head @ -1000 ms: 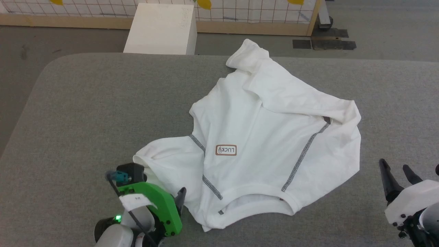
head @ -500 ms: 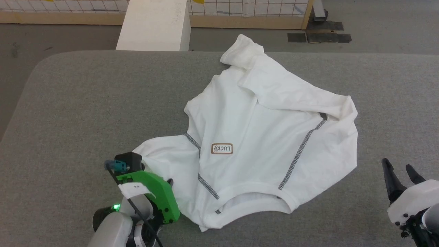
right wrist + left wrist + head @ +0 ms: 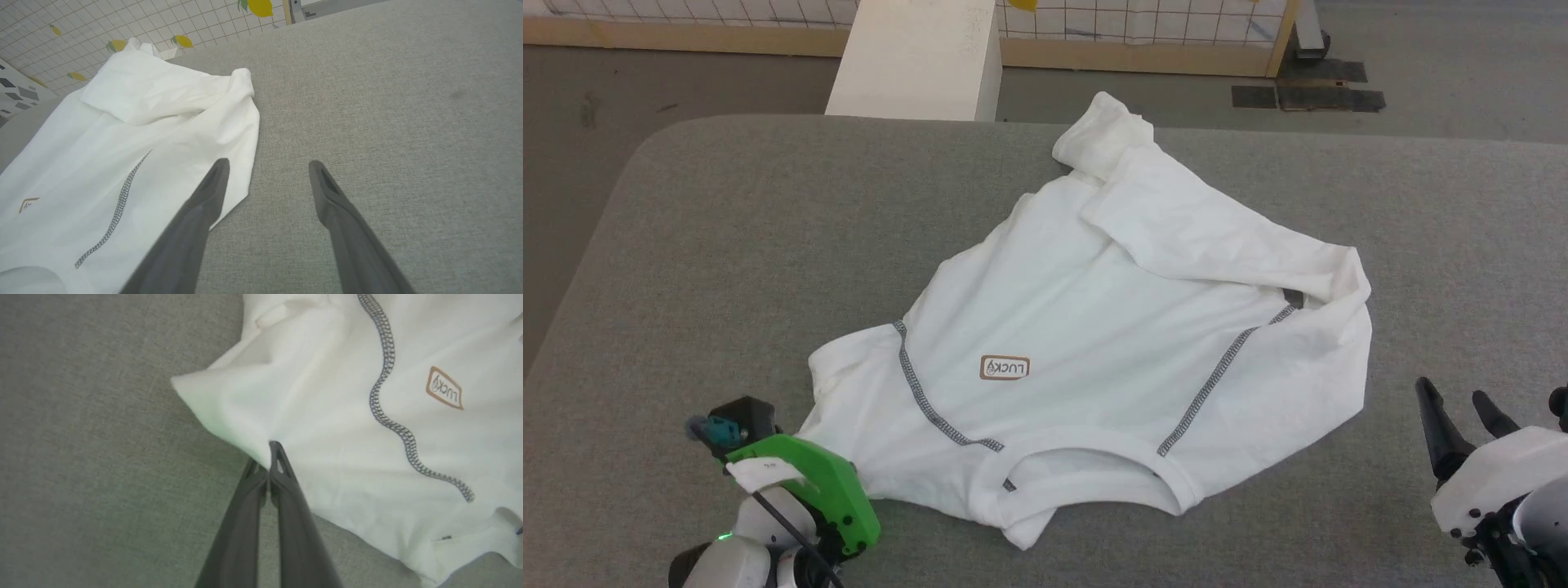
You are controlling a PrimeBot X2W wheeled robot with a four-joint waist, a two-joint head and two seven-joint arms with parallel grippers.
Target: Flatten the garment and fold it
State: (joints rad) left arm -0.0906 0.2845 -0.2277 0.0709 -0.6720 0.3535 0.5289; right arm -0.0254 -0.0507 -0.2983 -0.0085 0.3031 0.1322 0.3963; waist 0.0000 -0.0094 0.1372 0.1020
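The garment (image 3: 1119,327), a white short-sleeved shirt with grey zigzag seams and a small brown label, lies rumpled on the grey table (image 3: 727,245), collar toward me. Its far part is folded over on itself. In the left wrist view my left gripper (image 3: 269,454) is shut on the garment (image 3: 347,396) at the edge of its near-left sleeve. The green wrist mount (image 3: 809,490) hides those fingers in the head view. At the lower right my right gripper (image 3: 1450,394) stands open, holding nothing. In the right wrist view the right gripper (image 3: 269,164) is just off the garment's (image 3: 122,143) right edge.
A white rectangular box (image 3: 919,57) stands on the floor past the table's far edge. Behind it runs a wood-framed grid panel (image 3: 1135,57). Black tape strips (image 3: 1307,96) mark the floor at the far right. Bare grey table (image 3: 388,122) lies right of the garment.
My left gripper has shut on the near-left sleeve and drawn it left and toward me, stretching that side of the garment out. The right gripper has stayed put. The camera has shifted slightly.
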